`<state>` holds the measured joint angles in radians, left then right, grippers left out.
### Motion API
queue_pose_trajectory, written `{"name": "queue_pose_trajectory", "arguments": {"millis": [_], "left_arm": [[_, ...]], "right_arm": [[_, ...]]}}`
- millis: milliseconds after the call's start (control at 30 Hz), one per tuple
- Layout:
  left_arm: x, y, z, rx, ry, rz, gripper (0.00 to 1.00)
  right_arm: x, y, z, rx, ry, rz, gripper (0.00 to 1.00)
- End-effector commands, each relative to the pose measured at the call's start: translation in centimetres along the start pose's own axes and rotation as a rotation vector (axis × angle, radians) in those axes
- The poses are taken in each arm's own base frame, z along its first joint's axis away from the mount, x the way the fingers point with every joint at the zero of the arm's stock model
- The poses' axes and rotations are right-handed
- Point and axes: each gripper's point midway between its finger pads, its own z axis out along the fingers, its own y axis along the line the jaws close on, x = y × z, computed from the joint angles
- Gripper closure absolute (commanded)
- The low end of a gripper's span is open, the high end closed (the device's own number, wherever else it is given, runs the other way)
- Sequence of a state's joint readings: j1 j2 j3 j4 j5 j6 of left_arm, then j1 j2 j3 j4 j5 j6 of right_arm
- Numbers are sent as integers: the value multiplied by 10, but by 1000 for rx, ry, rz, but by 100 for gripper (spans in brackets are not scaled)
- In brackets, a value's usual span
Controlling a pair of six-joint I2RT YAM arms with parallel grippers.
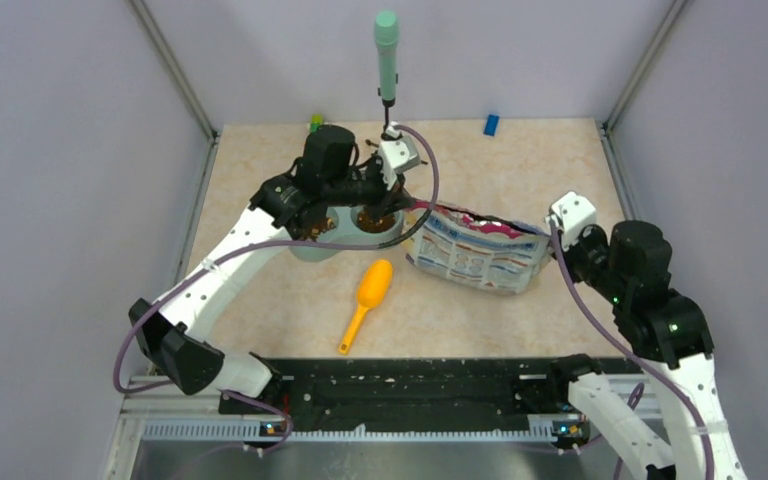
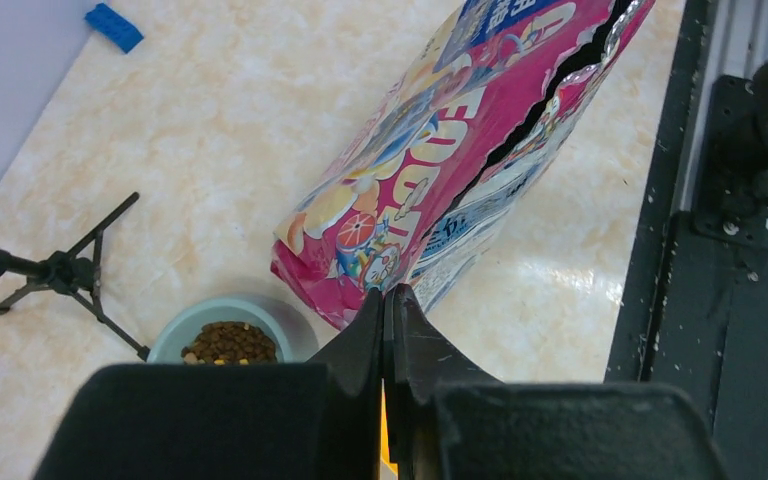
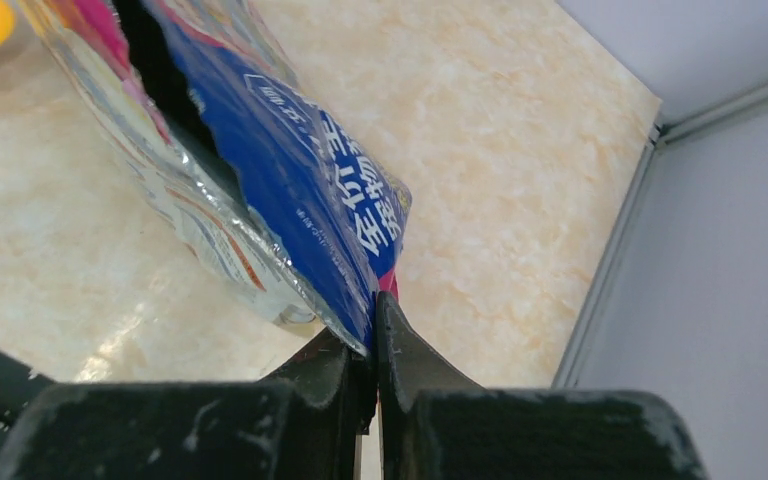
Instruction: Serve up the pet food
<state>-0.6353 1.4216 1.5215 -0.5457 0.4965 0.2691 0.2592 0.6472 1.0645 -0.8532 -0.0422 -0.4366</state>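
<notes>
Pinching the bag (image 3: pixel 290 200) edge, right pincer (image 3: pixel 373 310) clenched, left pincer (image 2: pixel 388 300) clenched, bowl (image 2: pixel 165 340) of pet food (image 2: pixel 228 342) partly hidden.

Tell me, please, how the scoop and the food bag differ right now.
The scoop is plain orange-yellow; the bag is glossy, printed pink and blue. The scoop lies untouched; the bag's edge is pinched by the right end effector. The bag is larger. Both are near the bowl.
</notes>
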Motion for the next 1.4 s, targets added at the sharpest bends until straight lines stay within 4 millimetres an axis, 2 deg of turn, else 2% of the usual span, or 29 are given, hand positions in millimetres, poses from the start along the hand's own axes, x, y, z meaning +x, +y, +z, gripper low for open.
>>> {"name": "queue_pose_trajectory", "arguments": {"millis": [0,67,200,333,400,433,467,500,600,700,767,867,900,1033,1133,1167,1233,1367], "left_arm": [[10,3,-20,27,55,63,100],[18,-2,-20,61,102,44,100],[30,-15,-24,120,143,23,100],[18,-21,-28,103,79,46,98],[11,-24,-30,108,45,46,59],[7,-27,-29,124,28,51,45],[3,-32,-28,131,19,62,38],[1,-36,-25,138,21,83,35],[-7,-43,-12,95,21,206,34],[-24,-42,-7,34,-39,321,33],[-39,-50,-9,56,-101,394,33],[-35,-65,-3,150,-96,432,32],[-26,-68,2,187,-64,443,32],[2,-58,25,206,57,432,34],[7,-53,36,190,45,440,36],[5,-53,38,181,29,441,44],[-3,-46,40,140,2,439,98],[-5,-39,26,172,-19,392,100]], "right_arm": [[-17,6,-28,-57,-75,-67,100],[-7,20,-28,-142,-31,-83,100],[-1,29,-35,-186,-25,-89,100],[2,41,-41,-247,-15,-88,100],[2,43,-40,-255,-17,-80,100],[1,44,-40,-261,-18,-77,100],[0,44,-40,-261,-21,-73,100],[-1,44,-40,-263,-24,-70,100],[-5,43,-40,-264,-30,-66,100],[-5,41,-40,-256,-25,-71,100],[-6,40,-41,-254,-27,-67,100],[-9,40,-41,-254,-35,-58,100],[-10,40,-40,-256,-38,-53,100],[-16,40,-39,-263,-50,-51,100],[-16,38,-38,-254,-48,-55,100],[-15,37,-38,-248,-43,-53,100],[-9,34,-35,-231,-15,-46,100],[-2,21,-32,-141,26,-5,100]]}}
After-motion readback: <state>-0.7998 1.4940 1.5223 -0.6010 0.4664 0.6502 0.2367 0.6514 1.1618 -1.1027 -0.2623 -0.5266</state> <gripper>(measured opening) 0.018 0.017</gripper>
